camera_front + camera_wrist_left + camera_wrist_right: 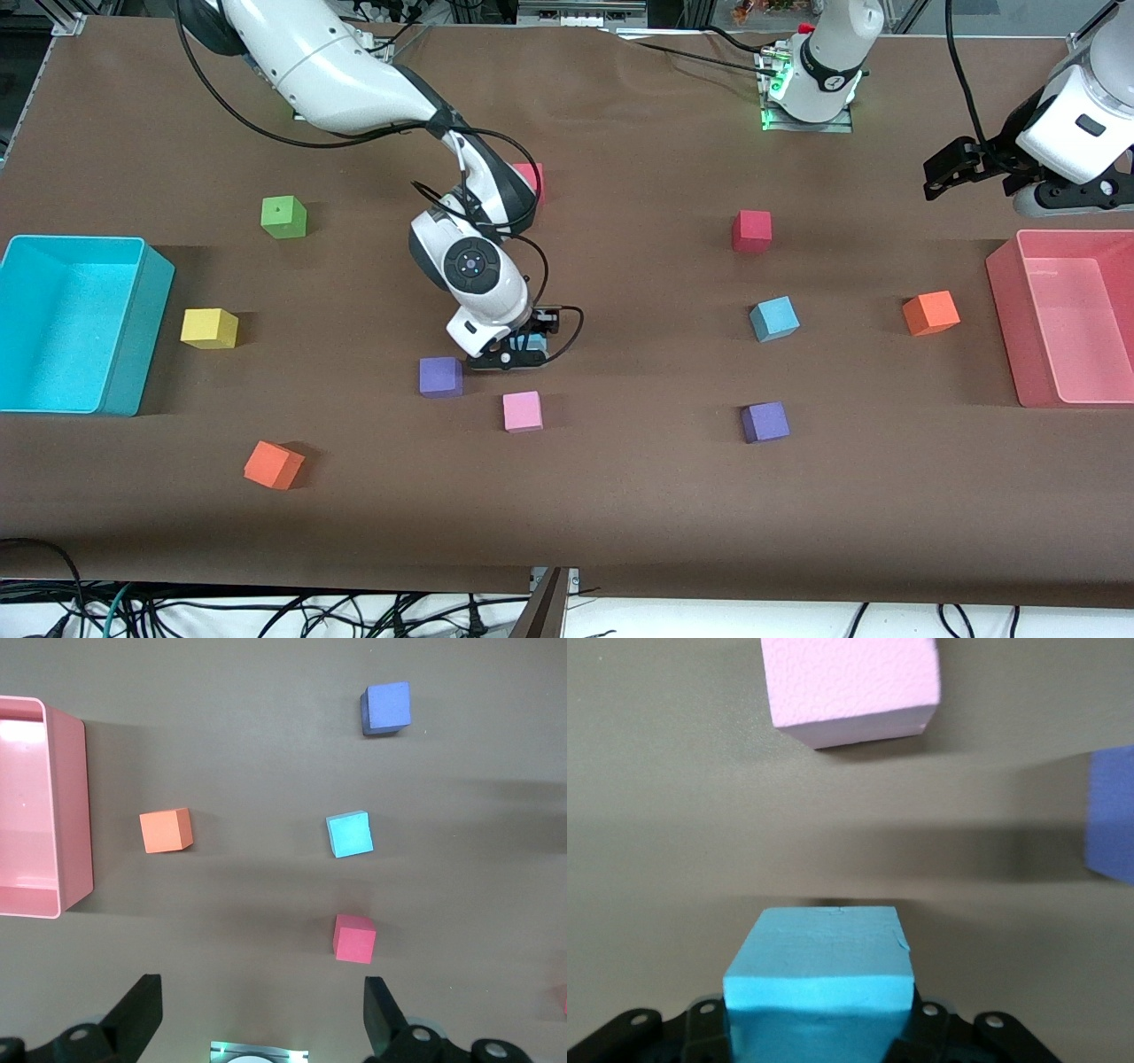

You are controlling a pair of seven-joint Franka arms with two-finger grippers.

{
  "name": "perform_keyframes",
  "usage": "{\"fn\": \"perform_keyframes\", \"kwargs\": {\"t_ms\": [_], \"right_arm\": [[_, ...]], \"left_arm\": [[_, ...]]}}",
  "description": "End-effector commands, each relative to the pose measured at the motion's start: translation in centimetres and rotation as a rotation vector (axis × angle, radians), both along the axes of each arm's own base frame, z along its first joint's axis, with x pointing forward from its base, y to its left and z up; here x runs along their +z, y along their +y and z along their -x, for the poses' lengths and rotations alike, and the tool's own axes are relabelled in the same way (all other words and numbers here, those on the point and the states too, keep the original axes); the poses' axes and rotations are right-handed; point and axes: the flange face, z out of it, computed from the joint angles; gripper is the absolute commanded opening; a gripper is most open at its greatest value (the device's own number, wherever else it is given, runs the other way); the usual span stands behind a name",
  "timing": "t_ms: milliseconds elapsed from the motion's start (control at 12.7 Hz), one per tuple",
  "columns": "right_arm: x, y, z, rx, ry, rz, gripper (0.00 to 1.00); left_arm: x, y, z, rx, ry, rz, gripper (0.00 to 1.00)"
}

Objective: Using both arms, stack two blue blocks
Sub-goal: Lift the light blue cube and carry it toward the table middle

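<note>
Right gripper (523, 347) down low at mid-bench, jaws clenched on one light sky-blue foam cube (819, 979), held farther from the front camera than the dark purple foam cube (440, 376) and the pale pink foam cube (522, 411). Pink cube nearer the front camera than the gripper; purple cube just beside it, toward the right arm's end of the brown bench (620, 496). Whether the held cube rests on the bench or hangs just above it: cannot tell.

Second light sky-blue foam cube (774, 319) free on the bench toward the left arm's end, between a red foam cube (751, 231) farther from the camera and another dark purple foam cube (765, 422) nearer to it. Orange foam cube (930, 313) beside it, close to the pink plastic bin (1005, 319).

Left gripper (261, 1014) waiting high over the bench edge above the pink bin, jaws released and spread wide, nothing between them.

Toward the right arm's end: large turquoise plastic bin (142, 346), yellow foam cube (209, 328) beside it, green foam cube (283, 217) farther off, second orange foam cube (274, 465) nearest the camera.
</note>
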Motion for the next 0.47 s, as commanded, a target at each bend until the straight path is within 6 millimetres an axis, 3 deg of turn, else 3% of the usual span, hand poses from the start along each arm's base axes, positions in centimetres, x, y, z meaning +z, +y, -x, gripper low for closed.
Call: {"fn": "perform_keyframes", "kwargs": {"t_ms": [0,79,157,236,394], "right_arm": [[-0.74,1.13,0.01,-0.015,-0.029,0.014,0.3],[-1.1,1.39,0.29,-0.008,-0.032,0.025,0.33],[-1.39,1.65,0.55,-0.004,-0.033,0.032,0.74],[-1.18,1.78,0.61,0.0,-0.035,0.031,0.99],[-0.56,2.04,0.77,0.005,-0.036,0.029,1.0]], "left_arm": [[0.31,-0.11,0.1,0.003,-0.003,0.019,1.0],[0.24,-0.03,0.1,0.004,-0.001,0.019,1.0],[0.04,-0.11,0.1,0.003,0.002,0.019,1.0],[0.11,-0.03,0.11,0.006,-0.006,0.02,1.0],[-0.33,-0.13,-0.05,0.004,-0.015,0.02,1.0]]}}
